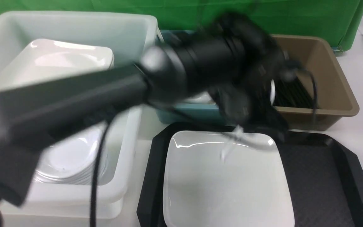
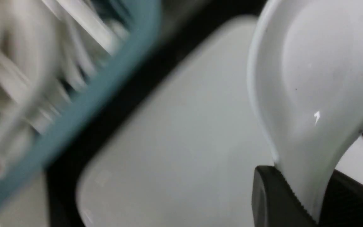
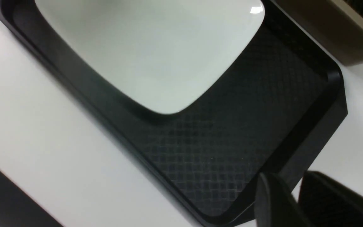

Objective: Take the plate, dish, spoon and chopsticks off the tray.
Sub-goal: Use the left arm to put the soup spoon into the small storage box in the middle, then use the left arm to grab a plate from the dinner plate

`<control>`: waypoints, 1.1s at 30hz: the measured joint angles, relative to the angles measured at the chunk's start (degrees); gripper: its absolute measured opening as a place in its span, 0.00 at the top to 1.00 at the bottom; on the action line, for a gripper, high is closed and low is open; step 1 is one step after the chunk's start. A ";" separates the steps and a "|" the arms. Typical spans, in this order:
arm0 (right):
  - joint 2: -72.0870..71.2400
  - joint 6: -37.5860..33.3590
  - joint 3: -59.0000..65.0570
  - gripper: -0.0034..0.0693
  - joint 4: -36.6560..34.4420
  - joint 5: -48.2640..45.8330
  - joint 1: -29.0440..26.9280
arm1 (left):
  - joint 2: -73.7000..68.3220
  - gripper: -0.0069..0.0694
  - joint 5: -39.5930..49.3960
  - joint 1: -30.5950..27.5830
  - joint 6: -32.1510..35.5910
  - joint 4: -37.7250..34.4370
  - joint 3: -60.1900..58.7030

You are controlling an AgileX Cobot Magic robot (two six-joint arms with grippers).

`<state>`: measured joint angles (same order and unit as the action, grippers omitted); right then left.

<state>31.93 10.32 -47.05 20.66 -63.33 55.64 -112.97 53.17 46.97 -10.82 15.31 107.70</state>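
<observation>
The large white plate (image 1: 225, 183) lies on the left half of the black tray (image 1: 320, 176). My left gripper (image 1: 257, 129) is blurred by motion above the plate's far edge, near the teal bin. It is shut on the white spoon (image 2: 310, 78), with the handle pinched between the pads (image 2: 273, 195) and the bowl sticking out over the plate (image 2: 184, 142). The spoon is a faint blur in the front view (image 1: 232, 142). My right gripper (image 3: 295, 192) is partly open and empty over the tray's near right corner (image 3: 232, 132). No dish or chopsticks show on the tray.
A white tub (image 1: 128, 176) with stacks of white plates (image 1: 68, 60) stands left of the tray. A teal bin (image 1: 187, 113) with white ware sits behind the tray. A brown bin (image 1: 336, 94) holding black sticks (image 1: 291, 91) sits at the back right.
</observation>
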 joint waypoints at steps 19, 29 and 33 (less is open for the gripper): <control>0.00 9.71 0.00 0.71 0.00 0.41 0.00 | -11.85 0.29 -33.50 -24.32 12.58 -14.55 4.54; 0.00 9.27 0.00 0.69 -0.05 0.41 0.00 | 3.68 0.50 -4.67 -21.56 24.44 -15.31 1.31; 0.00 8.15 0.00 0.69 -0.05 0.41 0.00 | 9.12 0.79 1.18 -17.68 35.20 -18.46 -7.76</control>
<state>31.93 18.47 -47.05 20.61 -62.92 55.64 -103.86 54.35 29.28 24.37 -3.15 99.94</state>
